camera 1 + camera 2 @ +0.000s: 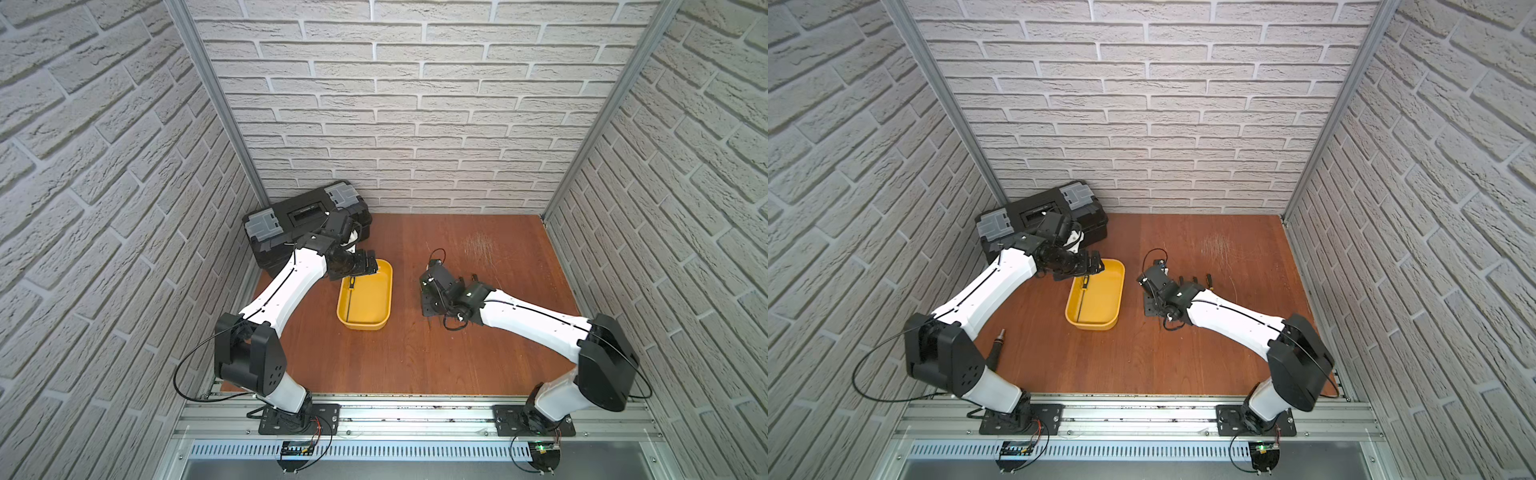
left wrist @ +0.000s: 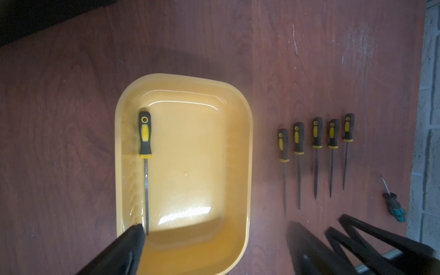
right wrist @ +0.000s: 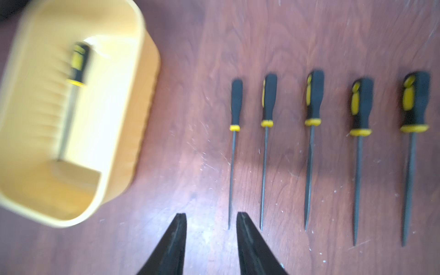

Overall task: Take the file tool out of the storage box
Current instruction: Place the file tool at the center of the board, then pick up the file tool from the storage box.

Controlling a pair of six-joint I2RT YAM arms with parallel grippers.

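Note:
The yellow storage box (image 1: 384,309) (image 1: 1119,299) (image 2: 250,142) (image 3: 152,71) sits mid-table. One file tool (image 2: 145,135) (image 1: 352,286) (image 1: 1085,286) (image 3: 77,64) with a black-and-yellow handle lies inside it along one long wall. My left gripper (image 2: 214,235) (image 1: 368,268) hangs over the box's far end, open wide. One of its fingers (image 2: 134,238) is beside the file's tip and the other is outside the box. My right gripper (image 3: 211,215) is open and empty above the table, near the tips of several files (image 3: 314,100) (image 2: 315,133) laid in a row.
A black toolbox (image 1: 307,220) (image 1: 1042,212) with grey latches stands at the back left corner. A teal-handled screwdriver (image 2: 394,207) lies past the row of files. A dark tool (image 1: 998,345) lies by the left arm's base. Brick walls close three sides.

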